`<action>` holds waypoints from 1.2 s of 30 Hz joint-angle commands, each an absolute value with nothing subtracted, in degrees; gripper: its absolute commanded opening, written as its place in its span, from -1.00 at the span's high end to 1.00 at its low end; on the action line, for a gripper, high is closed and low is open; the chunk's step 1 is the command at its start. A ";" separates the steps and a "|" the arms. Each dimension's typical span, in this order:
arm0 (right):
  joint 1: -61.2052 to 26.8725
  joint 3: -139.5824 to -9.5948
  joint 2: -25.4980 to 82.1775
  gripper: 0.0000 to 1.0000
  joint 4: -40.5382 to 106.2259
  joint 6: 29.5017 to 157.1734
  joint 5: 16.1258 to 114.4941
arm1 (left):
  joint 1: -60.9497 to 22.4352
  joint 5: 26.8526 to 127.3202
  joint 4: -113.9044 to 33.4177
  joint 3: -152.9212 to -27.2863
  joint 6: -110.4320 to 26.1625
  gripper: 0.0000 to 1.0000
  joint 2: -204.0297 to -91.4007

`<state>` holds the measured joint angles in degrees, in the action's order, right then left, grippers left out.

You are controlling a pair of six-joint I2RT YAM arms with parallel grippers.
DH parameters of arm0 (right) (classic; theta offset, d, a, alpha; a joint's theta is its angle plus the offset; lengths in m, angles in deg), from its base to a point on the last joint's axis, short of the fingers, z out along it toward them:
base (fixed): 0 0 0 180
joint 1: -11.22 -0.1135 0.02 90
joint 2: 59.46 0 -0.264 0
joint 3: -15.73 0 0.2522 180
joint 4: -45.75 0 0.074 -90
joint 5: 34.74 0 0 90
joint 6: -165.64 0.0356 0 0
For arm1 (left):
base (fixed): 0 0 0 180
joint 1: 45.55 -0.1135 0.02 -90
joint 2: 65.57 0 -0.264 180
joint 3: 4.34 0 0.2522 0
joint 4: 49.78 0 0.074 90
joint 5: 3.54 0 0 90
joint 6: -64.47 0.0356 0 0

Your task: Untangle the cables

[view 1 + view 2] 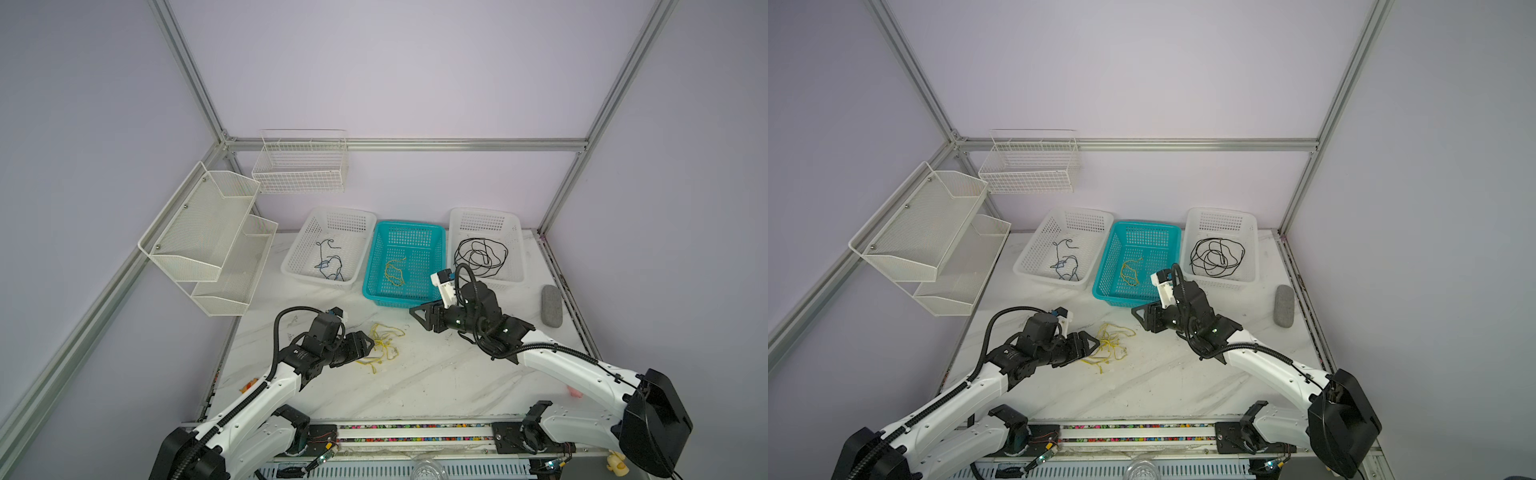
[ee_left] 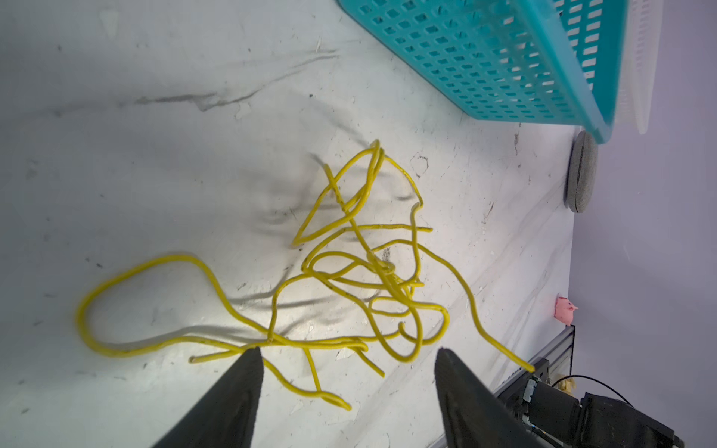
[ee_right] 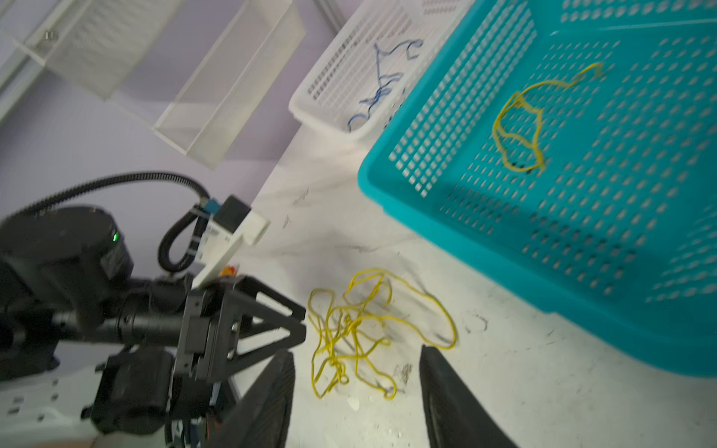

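Scuffed white marble desk (image 1: 436, 374) in a lilac-walled booth. Tangled yellow cables (image 1: 384, 345) lie on the desk just ahead of the left hand (image 1: 369, 343), spread wide, holding nothing; right hand (image 1: 417, 313) hangs near, by the teal basket (image 1: 371, 266), spread too, empty.

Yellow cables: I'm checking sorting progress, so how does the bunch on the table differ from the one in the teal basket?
The table bunch is many strands knotted into a wider, sprawling heap; the basket cable looks like one loose loop. The table bunch lies on the table; the basket cable lies inside the teal basket. Both are thin, limp and yellow.
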<state>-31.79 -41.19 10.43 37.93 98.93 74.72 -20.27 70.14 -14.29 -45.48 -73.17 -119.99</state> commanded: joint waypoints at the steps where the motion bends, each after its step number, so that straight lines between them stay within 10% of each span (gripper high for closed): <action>1: -35.36 -36.15 11.41 -0.06 40.57 96.41 76.44 | -19.90 67.75 -17.63 -42.59 -75.26 -0.34 -119.50; 36: -45.75 -34.52 36.07 0.29 61.29 94.97 62.85 | -19.35 68.23 -25.37 -41.15 -75.59 -0.15 -127.09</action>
<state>-45.43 -34.05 35.80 58.80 95.49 63.53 -19.57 68.44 -23.23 -42.62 -75.92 -127.31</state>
